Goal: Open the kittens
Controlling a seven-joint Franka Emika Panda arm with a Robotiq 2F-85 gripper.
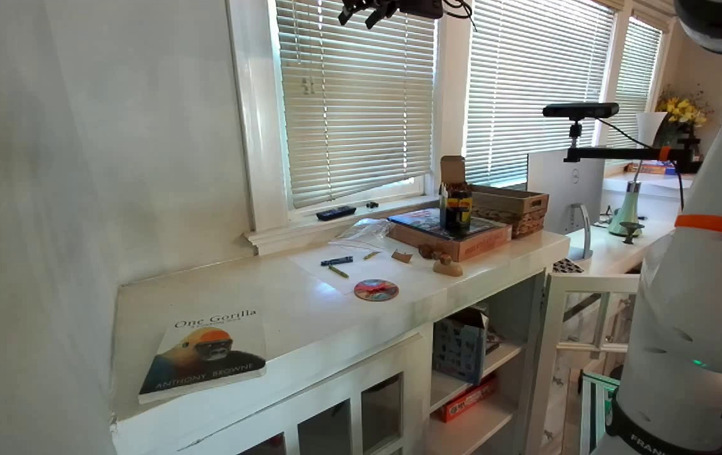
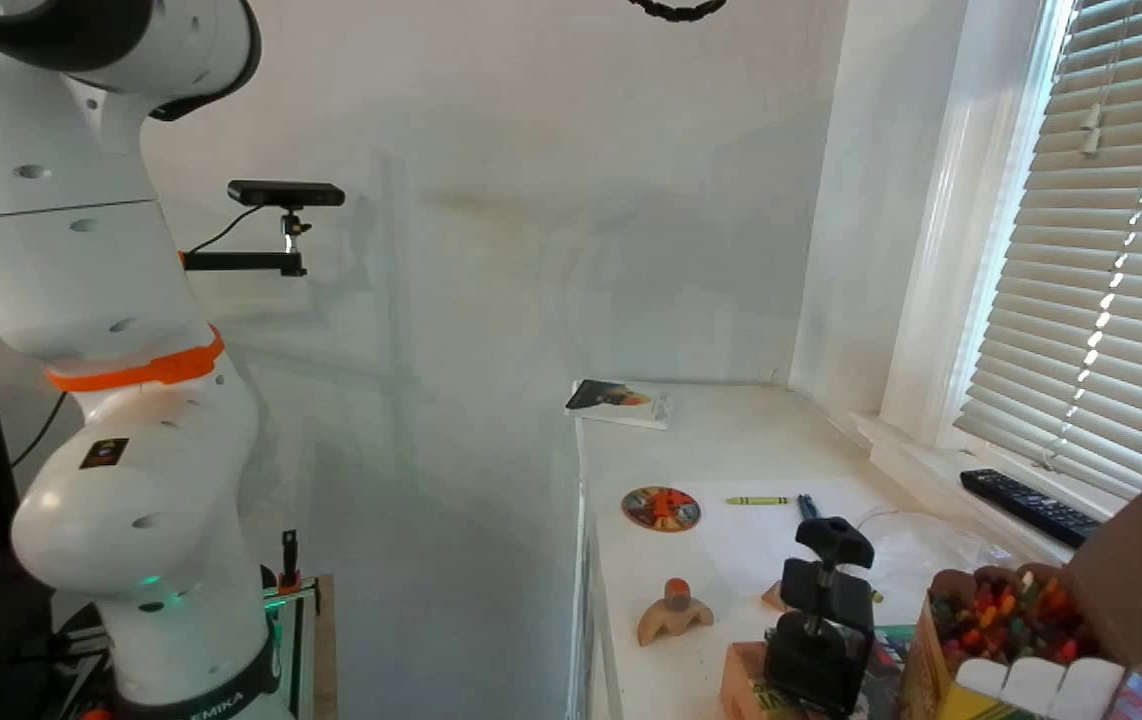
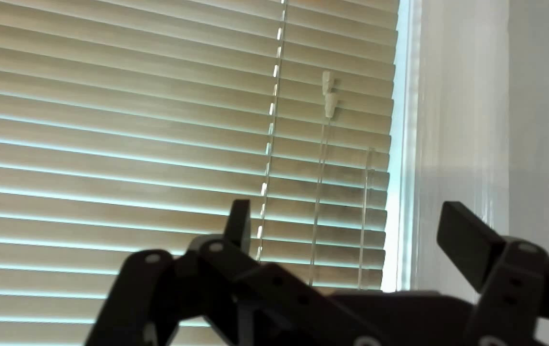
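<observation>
The kittens, the white slat blind (image 1: pixel 361 120) of the narrower window, hangs lowered with slats nearly shut. Its bottom edge is slanted, leaving a gap above the sill. The blind also shows in an exterior view (image 2: pixel 1051 320) and in the wrist view (image 3: pixel 111 158), which stands upside down. Two pull-cord tassels (image 3: pixel 330 93) hang before the slats, with a clear wand (image 3: pixel 364 216) beside the cords. My gripper (image 3: pixel 346 211) is open and empty, facing the blind. Cords and wand appear between its fingers; the distance is unclear. In an exterior view my gripper (image 1: pixel 357 20) is at the blind's upper part.
The white window frame (image 3: pixel 462 120) borders the blind. Below, a remote (image 1: pixel 336 213) lies on the sill. A crayon box (image 1: pixel 456 205) stands on a flat box beside a wooden crate (image 1: pixel 528 205). A book (image 1: pixel 209 354) lies on the counter. The wider window's blinds (image 1: pixel 535 82) hang alongside.
</observation>
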